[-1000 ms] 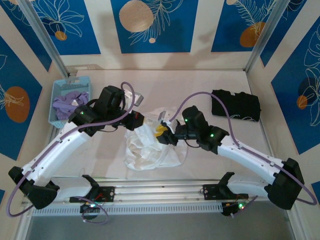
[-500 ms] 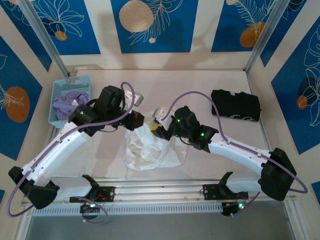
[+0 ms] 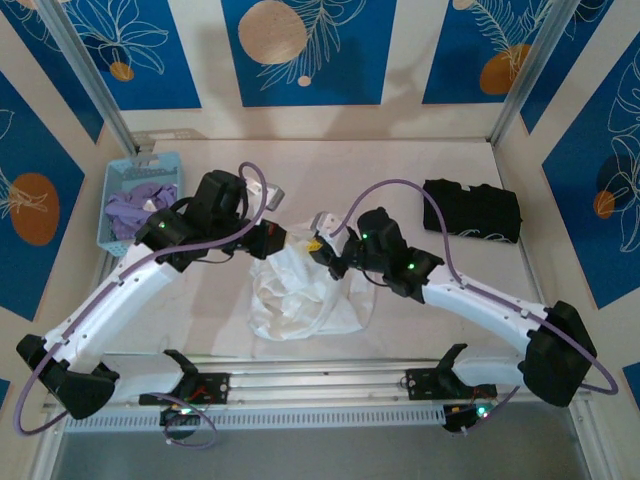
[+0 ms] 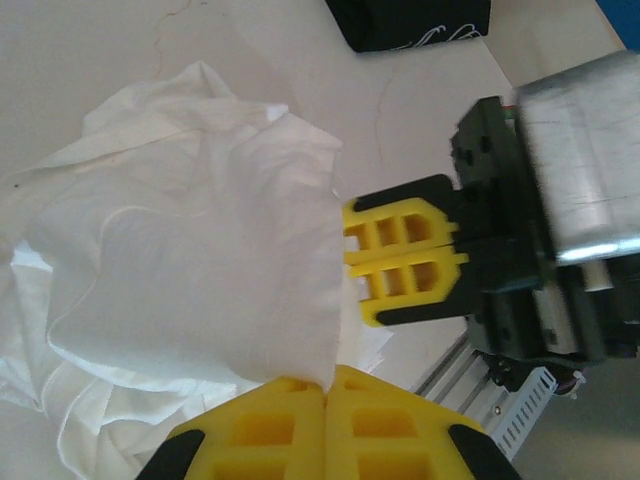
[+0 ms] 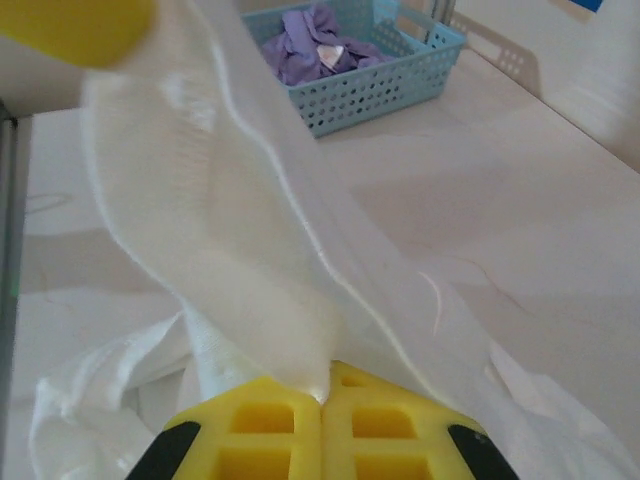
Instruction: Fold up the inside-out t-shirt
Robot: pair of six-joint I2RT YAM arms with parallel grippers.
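Here, the inside-out t-shirt (image 3: pixel 300 295) is seen as a soft, rumpled heap of thin white cotton. It lies on the pale, matte table (image 3: pixel 400 170) between the two arms, near the front edge. The cloth is bunched in loose folds and creases. Part of it is drawn up off the heap into a taut, slightly translucent sheet, on which a finely ribbed band and a stitched hem line can be made out in the right wrist view.

The left gripper (image 4: pixel 325 388) is pressed together, and a corner of the white fabric is pinched at the seam between its yellow, grid-moulded plastic fingers. The right gripper (image 5: pixel 322 392) is likewise closed, with an edge of the same cloth clamped between its blocky yellow fingers. The two grippers are held just beside each other above the far edge of the heap, and the fabric is stretched between them.

At the far left of the table a light blue plastic basket (image 3: pixel 145 160) is set, rectangular and with perforated walls. A crumpled lavender-purple garment (image 3: pixel 135 208) is contained in it. At the far right, well apart from the shirt, a black garment (image 3: pixel 470 210) is laid flat as a folded rectangle, with faint white markings along one edge.
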